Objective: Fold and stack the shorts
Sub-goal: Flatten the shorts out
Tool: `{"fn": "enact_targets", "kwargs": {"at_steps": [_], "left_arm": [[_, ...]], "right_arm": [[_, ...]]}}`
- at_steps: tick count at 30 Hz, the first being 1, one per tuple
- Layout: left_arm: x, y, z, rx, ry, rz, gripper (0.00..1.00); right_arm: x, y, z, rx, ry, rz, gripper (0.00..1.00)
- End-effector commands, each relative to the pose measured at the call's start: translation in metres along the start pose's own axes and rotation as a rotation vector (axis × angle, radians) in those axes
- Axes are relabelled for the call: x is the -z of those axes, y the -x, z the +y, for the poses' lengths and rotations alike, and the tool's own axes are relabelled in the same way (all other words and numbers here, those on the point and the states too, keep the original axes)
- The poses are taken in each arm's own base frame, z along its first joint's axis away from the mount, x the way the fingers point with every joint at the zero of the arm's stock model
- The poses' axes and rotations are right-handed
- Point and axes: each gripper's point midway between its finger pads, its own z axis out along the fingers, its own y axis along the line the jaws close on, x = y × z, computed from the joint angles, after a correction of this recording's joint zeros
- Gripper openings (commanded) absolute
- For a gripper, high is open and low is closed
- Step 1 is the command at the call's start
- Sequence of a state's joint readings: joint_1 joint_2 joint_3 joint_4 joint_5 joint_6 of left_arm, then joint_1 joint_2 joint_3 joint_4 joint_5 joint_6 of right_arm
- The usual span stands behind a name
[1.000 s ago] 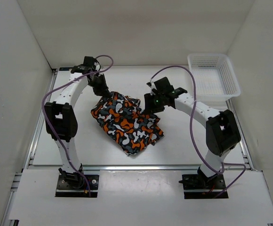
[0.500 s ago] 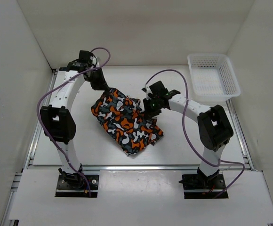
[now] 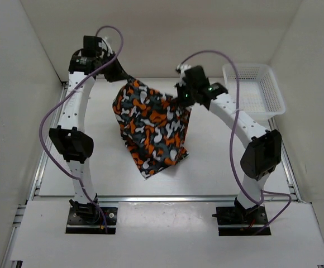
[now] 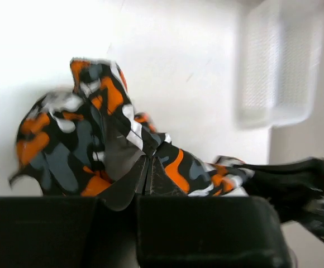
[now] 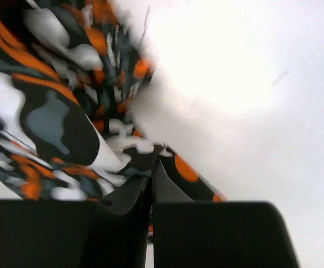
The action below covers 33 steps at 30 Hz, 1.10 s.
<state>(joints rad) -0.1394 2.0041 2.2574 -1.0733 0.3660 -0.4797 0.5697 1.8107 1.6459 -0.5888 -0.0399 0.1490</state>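
Shorts (image 3: 153,131): one pair. They hang between my two pincers. My left pincer (image 3: 123,77) and right pincer (image 3: 183,96) are each clamped on a top corner, I judge to let the cloth drape flat for folding. The lower end trails below both, toward the table (image 3: 218,167). Basket (image 3: 254,89): one, right of my right pincer and apart from it.

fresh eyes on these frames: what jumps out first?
The camouflage-print shorts dominate the scene, hanging spread out over the middle of the table between the two arms. The left gripper and right gripper are each shut on an upper corner of the fabric. A white mesh basket sits at the far right corner.
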Motion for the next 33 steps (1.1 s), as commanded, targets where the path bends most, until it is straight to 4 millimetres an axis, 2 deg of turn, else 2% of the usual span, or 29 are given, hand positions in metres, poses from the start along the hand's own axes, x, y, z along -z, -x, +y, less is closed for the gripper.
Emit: {"fn": "enact_targets", "kwargs": {"at_steps": [1,2,3,4,5,6,7,9,10,11,12,13,14,15,16,17,18,19,20,21,22,23,24,25,26,27,29,32,33], "left_arm": [[0.045,0.057,-0.045,-0.007,-0.146,-0.171,0.1],[0.055,0.064,-0.056,-0.007,-0.176,-0.202,0.1],[0.081,0.082,-0.067,0.0,-0.217,-0.28,0.1],[0.095,0.086,-0.078,-0.009,-0.25,-0.313,0.1],[0.11,0.093,-0.079,-0.01,-0.262,-0.356,0.1],[0.139,0.099,-0.087,-0.023,-0.276,-0.426,0.1],[0.151,0.098,-0.09,-0.029,-0.274,-0.453,0.1],[0.172,0.092,-0.091,-0.044,-0.253,-0.488,0.1],[0.185,0.079,-0.088,-0.061,-0.232,-0.494,0.1],[0.189,0.071,-0.084,-0.061,-0.214,-0.491,0.1],[0.191,0.061,-0.082,-0.067,-0.204,-0.484,0.1],[0.191,0.034,-0.071,-0.046,-0.163,-0.451,0.1],[0.19,0.019,-0.066,-0.043,-0.155,-0.44,0.1],[0.186,0.001,-0.061,-0.031,-0.154,-0.412,0.1],[0.175,-0.043,-0.047,0.002,-0.141,-0.336,0.15],[0.168,-0.067,-0.041,0.002,-0.146,-0.292,0.42],[0.161,-0.088,-0.033,0.014,-0.141,-0.256,0.63],[0.151,-0.12,-0.012,0.036,-0.108,-0.204,0.84],[0.149,-0.129,-0.003,0.043,-0.088,-0.198,0.97],[0.149,-0.134,0.01,0.054,-0.05,-0.198,1.0],[0.155,-0.13,0.024,0.074,-0.009,-0.222,1.0],[0.161,-0.127,0.033,0.063,0.034,-0.245,1.0],[0.164,-0.127,0.036,0.068,0.06,-0.253,0.95],[0.168,-0.128,0.044,0.068,0.101,-0.252,0.58],[0.165,-0.128,0.051,0.077,0.129,-0.241,0.31],[0.161,-0.13,0.059,0.088,0.167,-0.229,0.11],[0.148,-0.148,0.07,0.121,0.192,-0.148,0.1],[0.132,-0.175,0.08,0.161,0.193,-0.06,0.1],[0.124,-0.194,0.088,0.193,0.191,-0.018,0.1]], "right_arm": [[0.087,0.12,-0.038,0.005,-0.162,-0.317,0.01],[0.106,0.132,-0.041,0.007,-0.178,-0.346,0.01],[0.121,0.146,-0.049,0.007,-0.213,-0.385,0.01],[0.155,0.171,-0.044,0.018,-0.22,-0.478,0.01],[0.173,0.18,-0.044,0.033,-0.235,-0.521,0.01],[0.188,0.185,-0.041,0.035,-0.232,-0.555,0.01],[0.214,0.188,-0.039,0.045,-0.242,-0.6,0.01],[0.225,0.18,-0.035,0.057,-0.249,-0.607,0.01],[0.249,0.175,-0.034,0.052,-0.26,-0.645,0.01],[0.23,0.155,-0.037,0.054,-0.267,-0.595,0.01],[0.227,0.143,-0.035,0.04,-0.266,-0.587,0.01],[0.251,0.129,-0.034,0.028,-0.267,-0.631,0.01],[0.213,0.086,-0.04,0.019,-0.268,-0.519,0.01],[0.233,0.075,-0.039,-0.026,-0.261,-0.593,0.01],[0.226,0.055,-0.043,-0.052,-0.266,-0.577,0.01],[0.195,0.011,-0.053,-0.078,-0.289,-0.48,0.01],[0.203,-0.006,-0.055,-0.101,-0.293,-0.493,0.04],[0.197,-0.023,-0.056,-0.136,-0.291,-0.464,0.33],[0.192,-0.038,-0.058,-0.151,-0.293,-0.436,0.42],[0.187,-0.062,-0.065,-0.168,-0.323,-0.382,0.45],[0.188,-0.067,-0.064,-0.195,-0.321,-0.375,0.57],[0.188,-0.071,-0.064,-0.195,-0.325,-0.357,0.59],[0.19,-0.074,-0.064,-0.208,-0.324,-0.353,0.59],[0.193,-0.075,-0.063,-0.217,-0.324,-0.347,0.59],[0.195,-0.074,-0.062,-0.229,-0.322,-0.347,0.48],[0.194,-0.071,-0.06,-0.237,-0.311,-0.348,0.39],[0.196,-0.075,-0.055,-0.262,-0.287,-0.329,0.1],[0.186,-0.086,-0.043,-0.291,-0.229,-0.259,0.03],[0.185,-0.089,-0.04,-0.29,-0.211,-0.243,0.01]]}}
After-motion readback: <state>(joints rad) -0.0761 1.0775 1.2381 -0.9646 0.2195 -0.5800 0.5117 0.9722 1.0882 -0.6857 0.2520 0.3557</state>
